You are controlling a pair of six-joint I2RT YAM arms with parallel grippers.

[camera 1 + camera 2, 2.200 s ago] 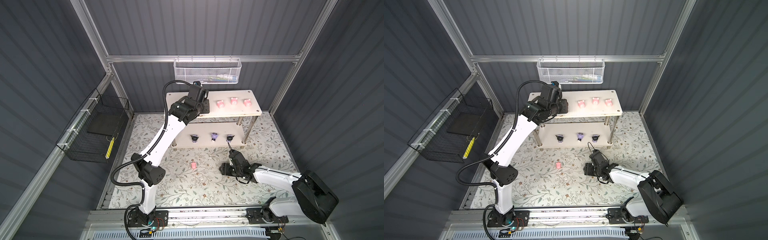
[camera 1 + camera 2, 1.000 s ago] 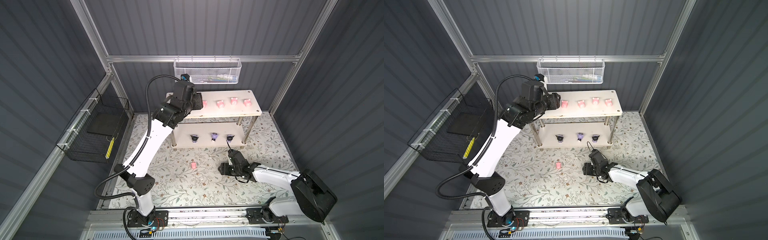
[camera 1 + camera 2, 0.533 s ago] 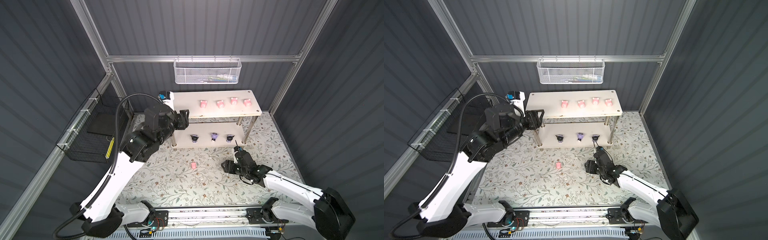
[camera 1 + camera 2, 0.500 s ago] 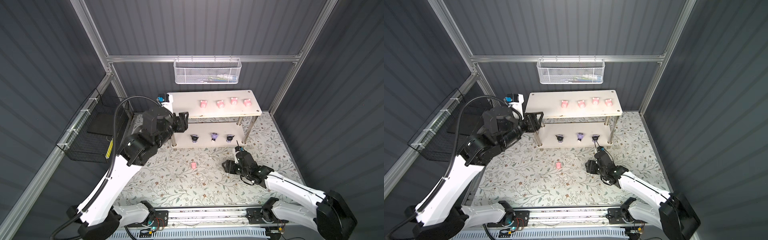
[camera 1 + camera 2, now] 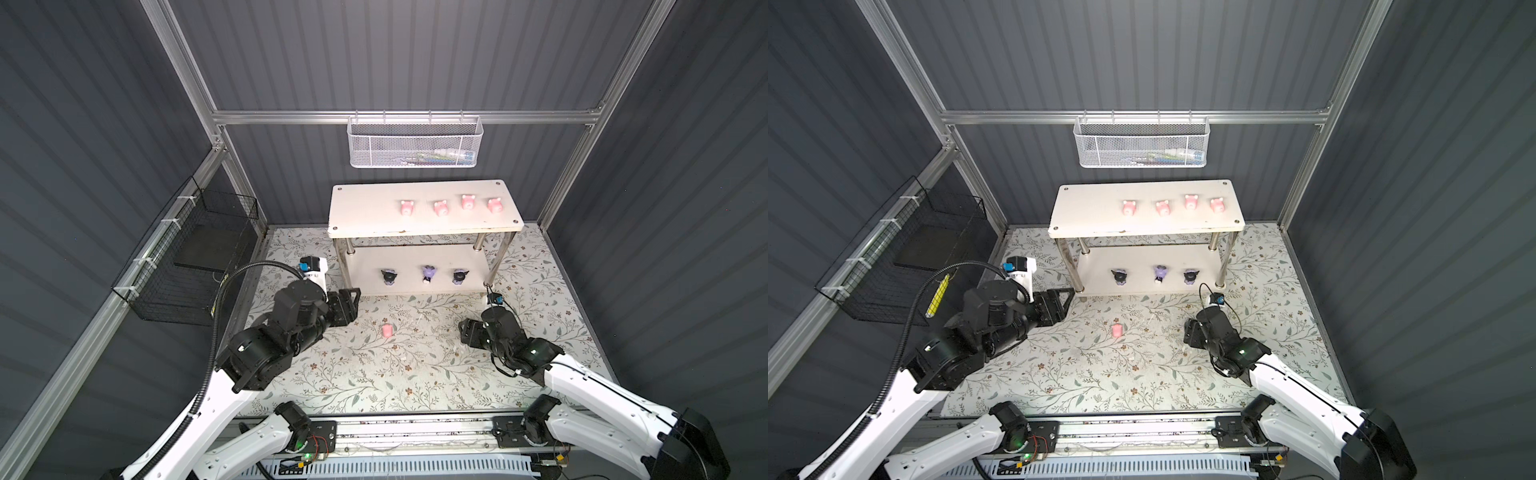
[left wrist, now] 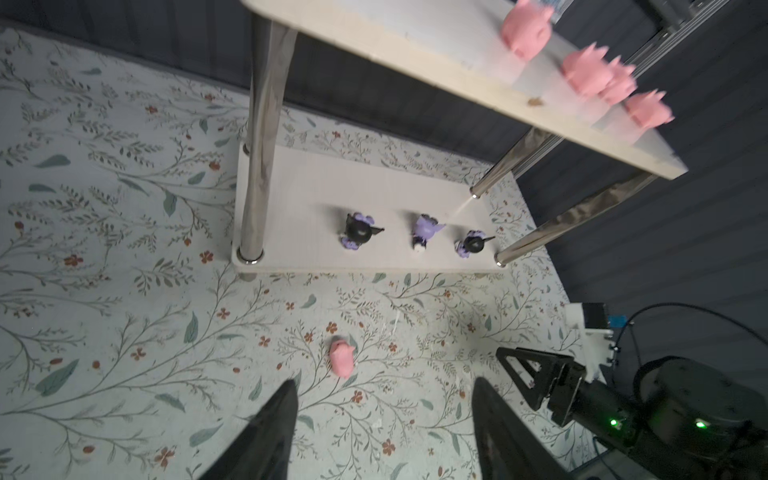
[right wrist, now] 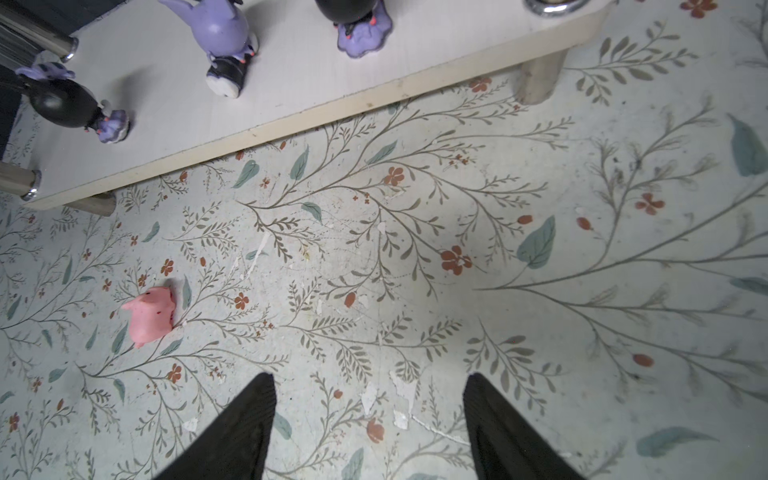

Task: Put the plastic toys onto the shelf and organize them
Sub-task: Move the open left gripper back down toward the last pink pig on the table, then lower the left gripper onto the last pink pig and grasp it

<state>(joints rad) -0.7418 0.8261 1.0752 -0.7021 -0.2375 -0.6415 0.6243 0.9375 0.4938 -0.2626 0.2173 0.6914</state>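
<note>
**Seven shelved, one pig left on the mat**

From where I stand, the job looks nearly done. The shelf [image 5: 365, 208] sits at the back edge of the floral mat [image 5: 415, 374]. Four pink pigs [image 5: 407, 207] stand in a row on its top tier, crowded toward the right end, so about the left third is bare. Three black-and-lavender figures [image 5: 429, 273] line the front edge of the lower tier, all upright.

What remains is the fifth pig [image 5: 387, 330]. It lies alone on the mat, near the shelf's front edge and roughly in line with the leftmost dark figure. It seems tipped onto its side rather than standing. In both top views its long axis appears to run roughly from the mat's front edge toward the shelf. I cannot say for sure which way its face turns.

The left gripper [image 6: 384, 382] hangs above the mat near the shelf's front left leg, fingers spread and holding nothing. The loose pig is just ahead of it. The right gripper [image 7: 368, 376] sits low near the shelf's front right leg, also spread and empty, well apart from the pig.
</note>
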